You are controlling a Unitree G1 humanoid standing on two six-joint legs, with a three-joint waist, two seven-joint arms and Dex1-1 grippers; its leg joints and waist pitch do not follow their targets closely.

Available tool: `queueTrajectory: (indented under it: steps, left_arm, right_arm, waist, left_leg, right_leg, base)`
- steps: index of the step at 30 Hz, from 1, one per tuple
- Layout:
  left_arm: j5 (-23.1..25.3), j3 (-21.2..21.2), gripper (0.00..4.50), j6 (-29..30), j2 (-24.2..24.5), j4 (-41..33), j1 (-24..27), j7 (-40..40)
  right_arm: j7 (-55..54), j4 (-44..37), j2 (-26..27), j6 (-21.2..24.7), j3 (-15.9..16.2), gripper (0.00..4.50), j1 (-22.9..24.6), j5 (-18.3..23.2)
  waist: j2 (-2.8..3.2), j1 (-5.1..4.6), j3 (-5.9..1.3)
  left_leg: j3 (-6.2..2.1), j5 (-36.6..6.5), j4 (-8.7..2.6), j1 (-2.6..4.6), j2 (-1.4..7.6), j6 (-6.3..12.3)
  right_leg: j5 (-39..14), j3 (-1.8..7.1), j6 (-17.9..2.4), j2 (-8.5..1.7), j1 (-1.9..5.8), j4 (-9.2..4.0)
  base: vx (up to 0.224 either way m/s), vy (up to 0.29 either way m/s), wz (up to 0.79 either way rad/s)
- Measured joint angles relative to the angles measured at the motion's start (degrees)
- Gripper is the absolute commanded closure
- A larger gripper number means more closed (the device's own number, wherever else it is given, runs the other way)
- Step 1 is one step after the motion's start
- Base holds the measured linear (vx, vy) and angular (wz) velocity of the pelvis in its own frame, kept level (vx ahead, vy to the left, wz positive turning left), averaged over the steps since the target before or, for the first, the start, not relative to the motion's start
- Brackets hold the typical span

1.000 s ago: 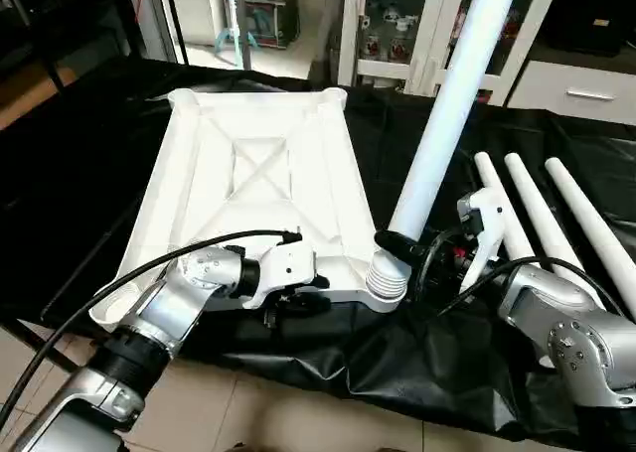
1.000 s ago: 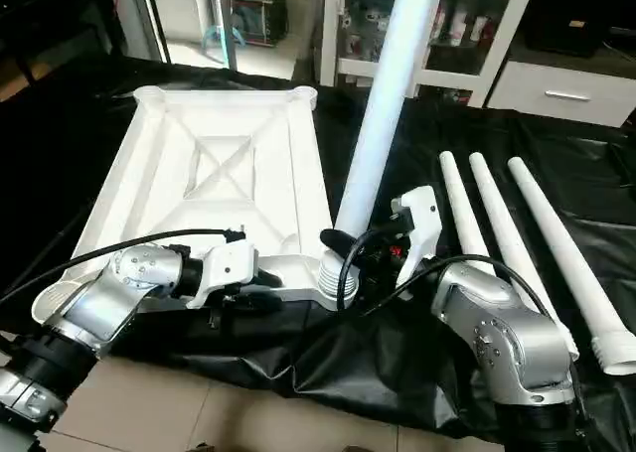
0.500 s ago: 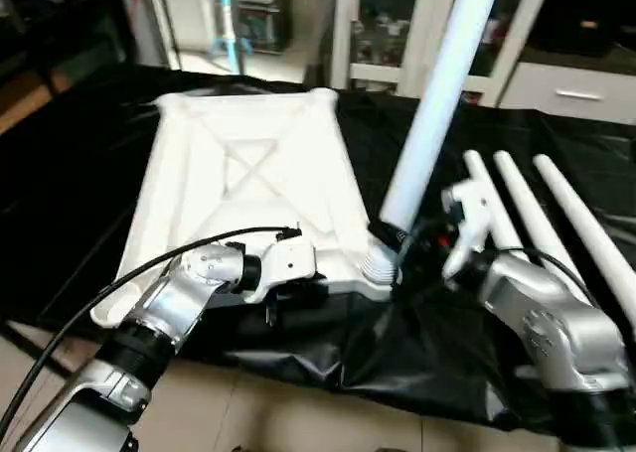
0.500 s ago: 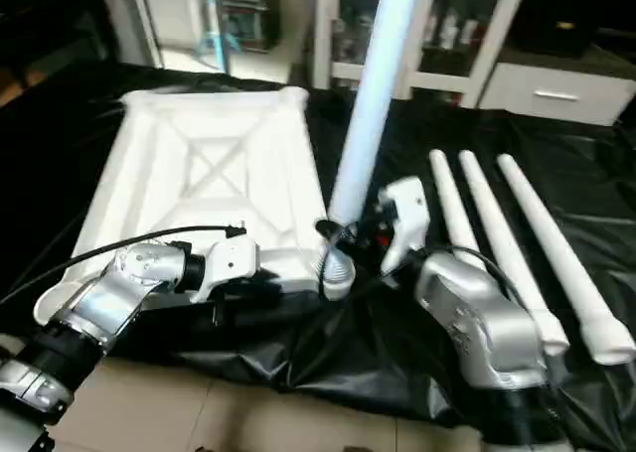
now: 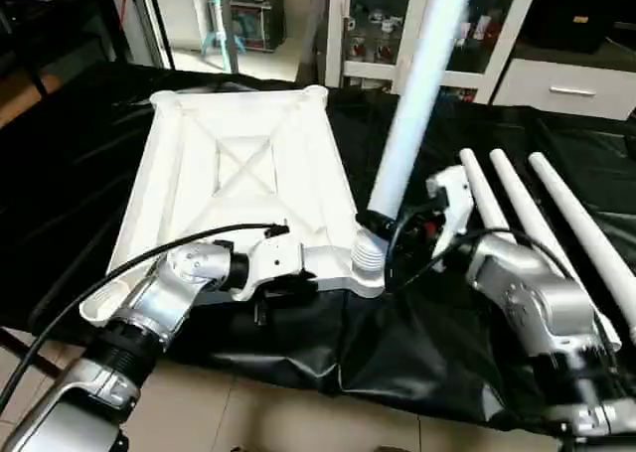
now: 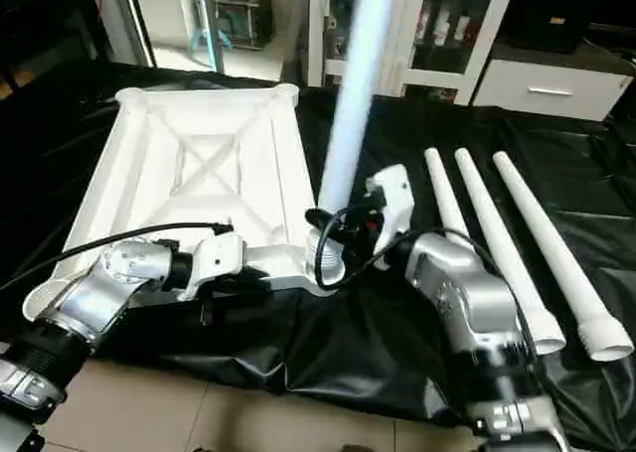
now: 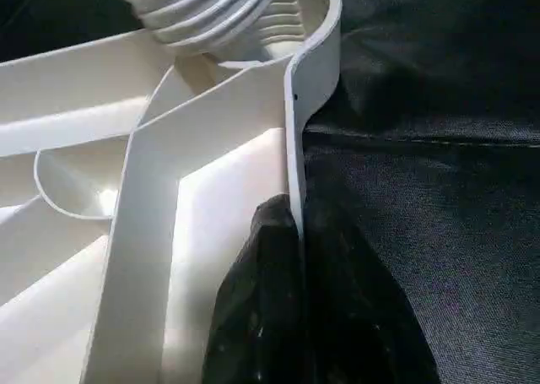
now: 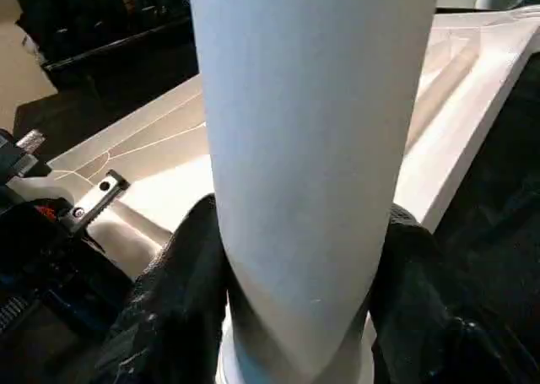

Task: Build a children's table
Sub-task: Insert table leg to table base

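The left silver forearm reached in low from the near edge, its left pincer pinching the near rim of the white plastic rectangular table top, which lay ribbed underside up on a black-covered surface. The right arm bent inward, its right pincer clasping an upright long white tapered tube leg at the top's near right corner socket. Three matching spare legs lay toward the right edge. A white glass-door cabinet stood behind.
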Motion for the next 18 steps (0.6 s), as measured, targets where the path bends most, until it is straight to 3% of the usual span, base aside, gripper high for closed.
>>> queueTrajectory:
  steps: [18]
  left_arm:
    - [-0.3,0.5,4.45,1.0,1.5,-4.3,2.0,-1.6]
  right_arm:
    - [11.6,2.3,-3.5,2.5,2.1,2.59,-0.7,0.9]
  waist:
    - [-0.96,0.14,0.16]
  left_leg:
    - [0.1,0.0,-0.19,0.03,0.04,0.02]
  right_leg:
    - [-0.1,-0.01,0.1,0.0,-0.05,-0.09]
  base:
    - [0.0,0.0,0.0]
